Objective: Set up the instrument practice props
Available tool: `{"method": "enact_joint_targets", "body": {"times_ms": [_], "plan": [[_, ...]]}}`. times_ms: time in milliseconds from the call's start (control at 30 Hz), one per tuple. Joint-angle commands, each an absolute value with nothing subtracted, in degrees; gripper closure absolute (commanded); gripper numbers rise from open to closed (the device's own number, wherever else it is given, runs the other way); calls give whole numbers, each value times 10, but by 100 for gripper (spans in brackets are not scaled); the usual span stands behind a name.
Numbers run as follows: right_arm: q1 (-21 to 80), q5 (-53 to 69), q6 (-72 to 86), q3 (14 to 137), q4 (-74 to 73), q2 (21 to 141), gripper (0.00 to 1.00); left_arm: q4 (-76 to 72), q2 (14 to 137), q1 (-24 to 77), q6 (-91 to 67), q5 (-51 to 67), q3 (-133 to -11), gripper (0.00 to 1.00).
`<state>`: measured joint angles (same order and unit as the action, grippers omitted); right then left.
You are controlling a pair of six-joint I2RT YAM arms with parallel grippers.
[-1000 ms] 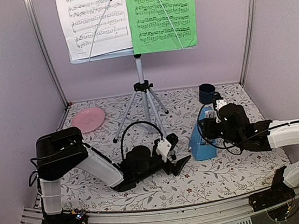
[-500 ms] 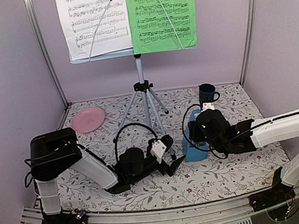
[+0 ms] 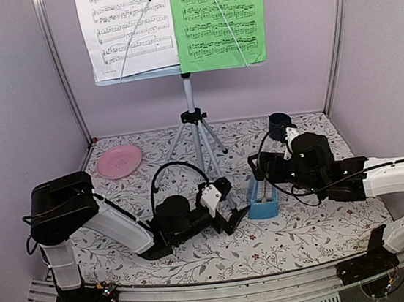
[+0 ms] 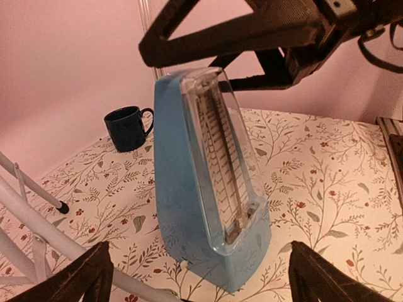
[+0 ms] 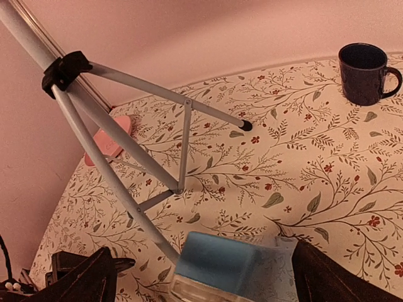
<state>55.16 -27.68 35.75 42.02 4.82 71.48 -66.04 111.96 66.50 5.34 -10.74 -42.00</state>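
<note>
metronome point(image 3: 261, 197): upright on table point(image 3: 307, 230) beside tripod leg point(image 3: 209, 161), between my claws | right claw point(image 5: 204, 277): spread over its top, pinching nothing | left claw point(image 4: 201, 280): spread, empty | handling: likely light, rigid, slick taper, tippy; I'd grip the blue flanks low, not the clear cover

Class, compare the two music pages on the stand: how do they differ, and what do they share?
The white page is on the left, the green page on the right. The white page's wire slants down-left; the green page's slants down-right. Both carry printed staves and sit upright on the stand.
</note>
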Motion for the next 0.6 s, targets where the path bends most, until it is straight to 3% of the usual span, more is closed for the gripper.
{"method": "enact_joint_targets", "body": {"times_ms": [0,267,567], "plan": [[441,-59,371,340,113,646,1,-633,1099,668,21,-91,-444,2],[367,63,361,250,178,559,1,-584,1094,662,-27,-62,-484,3],[257,87,383,225,181,510,1,-462,1106,682,-147,-147,-616,1]]}}
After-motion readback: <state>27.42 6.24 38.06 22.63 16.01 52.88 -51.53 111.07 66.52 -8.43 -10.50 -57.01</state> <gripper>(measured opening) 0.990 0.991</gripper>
